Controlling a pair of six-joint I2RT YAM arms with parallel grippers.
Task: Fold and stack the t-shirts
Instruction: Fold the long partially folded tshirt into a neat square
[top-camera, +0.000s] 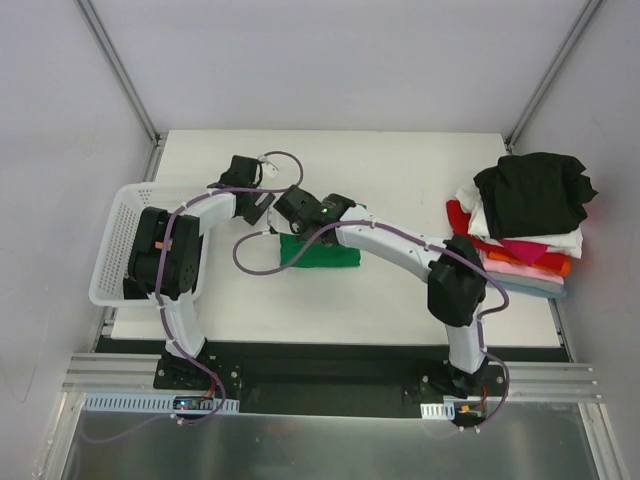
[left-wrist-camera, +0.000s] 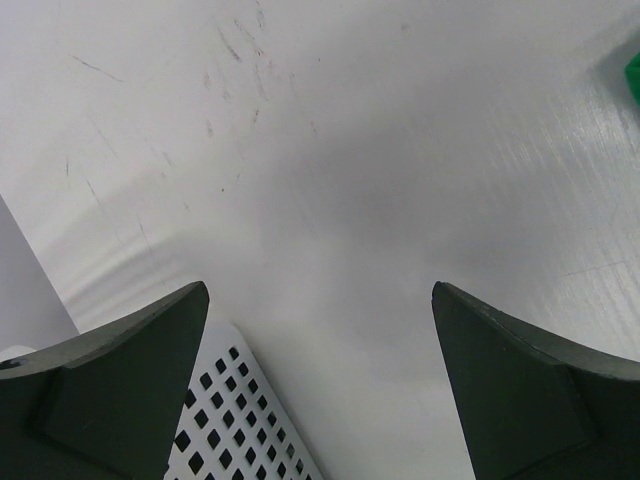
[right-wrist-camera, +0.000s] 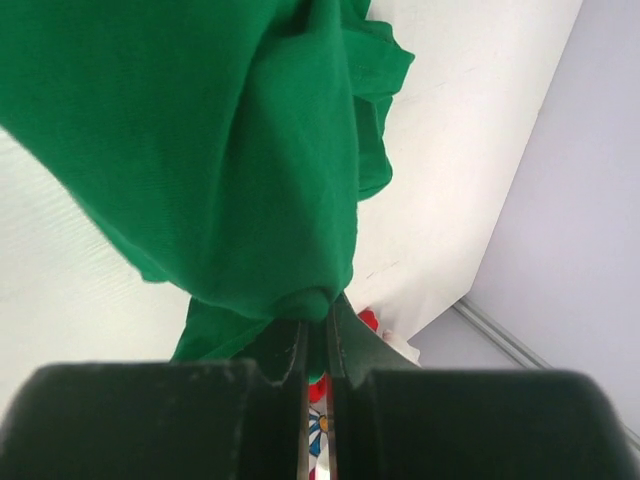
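A bright green t-shirt (top-camera: 318, 251) lies bunched and partly folded on the white table, left of centre. My right gripper (top-camera: 297, 215) is shut on a fold of it; in the right wrist view the green cloth (right-wrist-camera: 230, 150) hangs from the pinched fingertips (right-wrist-camera: 318, 318). My left gripper (top-camera: 262, 206) is open and empty just left of the shirt, over bare table (left-wrist-camera: 320, 200); a sliver of green (left-wrist-camera: 632, 78) shows at the edge of its view. A pile of t-shirts (top-camera: 525, 225), black on top over white, red, pink and orange, sits at the right edge.
A white plastic mesh basket (top-camera: 118, 240) stands at the table's left edge, under the left arm; its rim shows in the left wrist view (left-wrist-camera: 240, 410). Grey walls and metal posts enclose the table. The right arm's cable loops over the table by the shirt.
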